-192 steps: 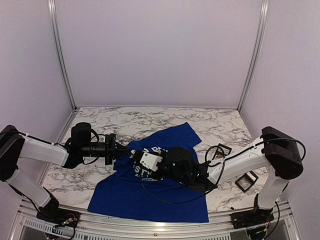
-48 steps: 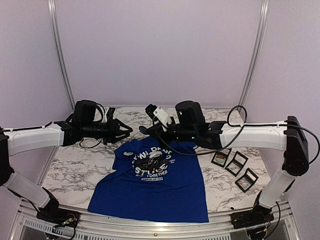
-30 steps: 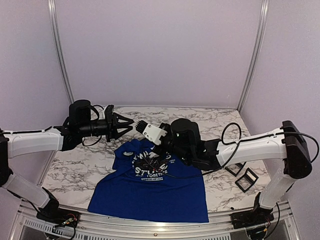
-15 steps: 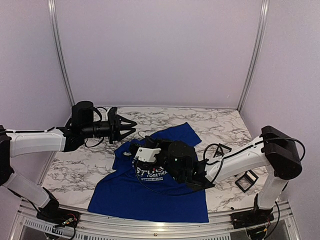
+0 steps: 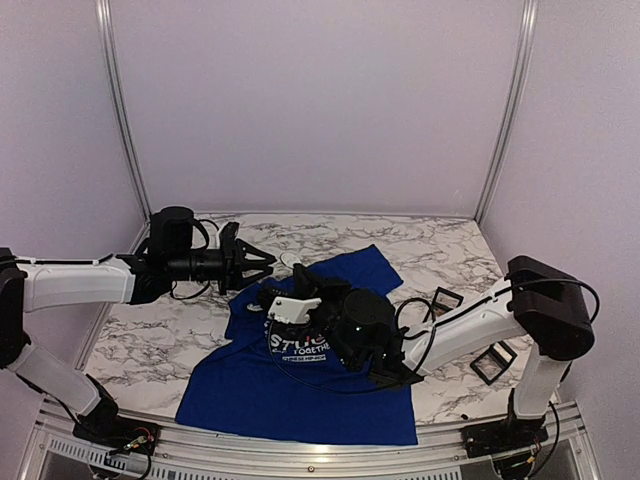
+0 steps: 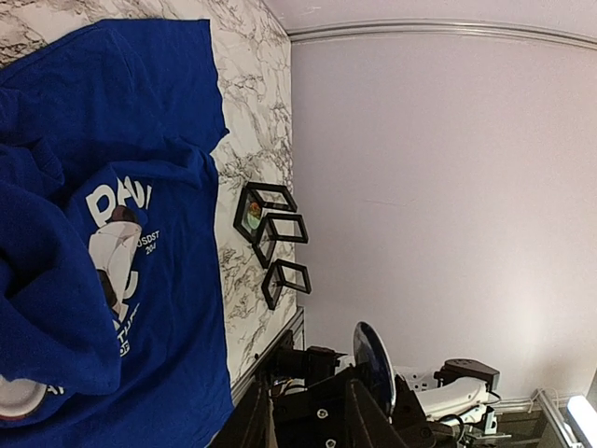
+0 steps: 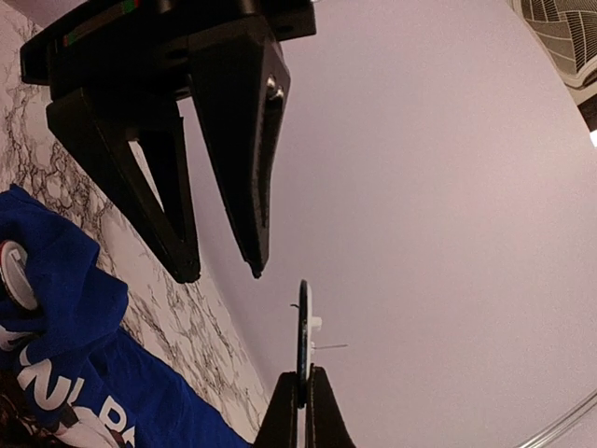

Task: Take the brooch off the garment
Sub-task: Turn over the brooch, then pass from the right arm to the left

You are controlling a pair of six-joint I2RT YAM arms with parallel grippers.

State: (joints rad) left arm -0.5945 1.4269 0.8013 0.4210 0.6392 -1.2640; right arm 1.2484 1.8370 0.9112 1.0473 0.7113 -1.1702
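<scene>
We see the brooch (image 7: 303,327) edge-on, a thin disc with a fine pin projecting from one face. It is clear of the fabric, pinched at its lower rim by the right end effector (image 7: 301,387), whose fingers are closed together on it. In the left wrist view the same disc shows a bluish face with a pale rim.

The garment (image 5: 300,390), a royal-blue T-shirt, lies print-up on the marble table (image 5: 450,250) towards the near edge. Its lower half is spread flat and its upper part is bunched into folds. White lettering, partly legible as "TOGETHER", shows beside the right arm, which reaches across the shirt.

The left end effector (image 5: 270,267) hangs over the collar end with its fingers apart and nothing between them. One fingertip is near the brooch but not touching it.

A small round pale object (image 7: 11,273) rests in a fold of the fabric; we cannot tell what it is. Three black square frames (image 6: 280,233) lie on the table beyond the shirt's right side.
</scene>
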